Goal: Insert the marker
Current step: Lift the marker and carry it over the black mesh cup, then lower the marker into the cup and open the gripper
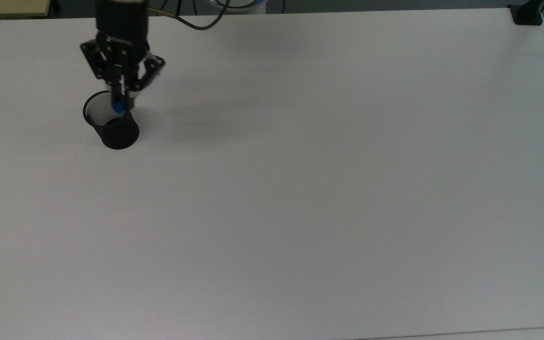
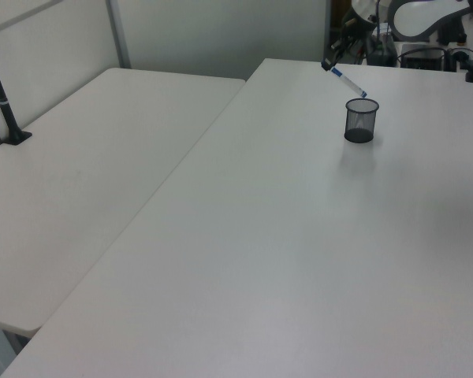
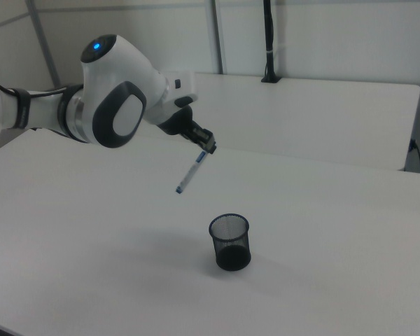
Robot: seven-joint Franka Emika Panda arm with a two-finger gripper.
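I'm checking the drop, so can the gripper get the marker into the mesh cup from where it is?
Probably yes. The gripper holds the marker tilted above the open mesh cup, and nothing stands between them.

Black wire-mesh cup (image 3: pixel 229 242) — matt white table (image 1: pixel 300 189).

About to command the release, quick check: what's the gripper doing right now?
Gripper: shut on the marker, held tilted in the air above the black mesh cup, not yet inside it.

One marker (image 3: pixel 191 171); one mesh cup (image 3: pixel 230 243)
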